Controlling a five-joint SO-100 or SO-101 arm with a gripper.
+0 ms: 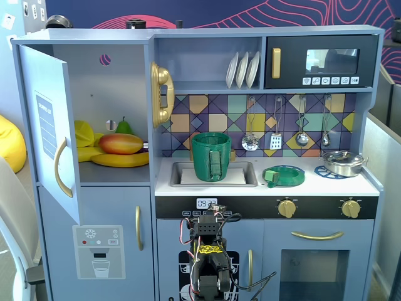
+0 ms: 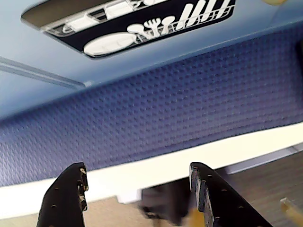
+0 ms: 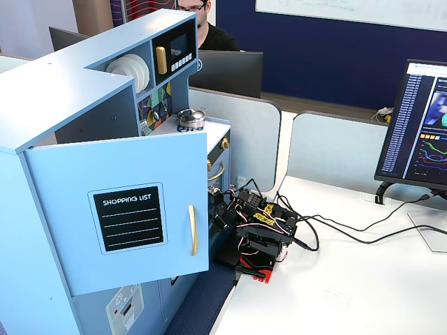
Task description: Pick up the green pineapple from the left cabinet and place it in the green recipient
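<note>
With the arm (image 1: pixel 210 263) folded down low in front of the toy kitchen's bottom doors, nothing on the shelves is being touched. The wrist view shows the gripper (image 2: pixel 139 198) with its two black fingers (image 2: pixel 66 198) spread well apart and nothing between them, pointing at a dark blue textured mat (image 2: pixel 180 113) and the bottom edge of the kitchen front. The left cabinet (image 1: pixel 119 94) stands with its door (image 1: pixel 49 132) swung open, purple dot up top, and on its shelf there's a red-orange mango (image 1: pixel 121 143) lying on some yellow pieces (image 1: pixel 119 160), plus a green pear (image 1: pixel 124 127) poking up behind it. I honestly can't make out the green pineapple anywhere in that pile, so it's either hidden behind the fruit or too small to tell. The green recipient (image 1: pixel 211 156) sits upright in the sink (image 1: pixel 182 168), strap handle facing the camera, and a flat green dish (image 1: pixel 284 175) lies on the counter just to its right in that fixed view. From the side-on fixed view the arm (image 3: pixel 255 230) is tucked against the kitchen on a white desk (image 3: pixel 349 279), cables trailing off.
</note>
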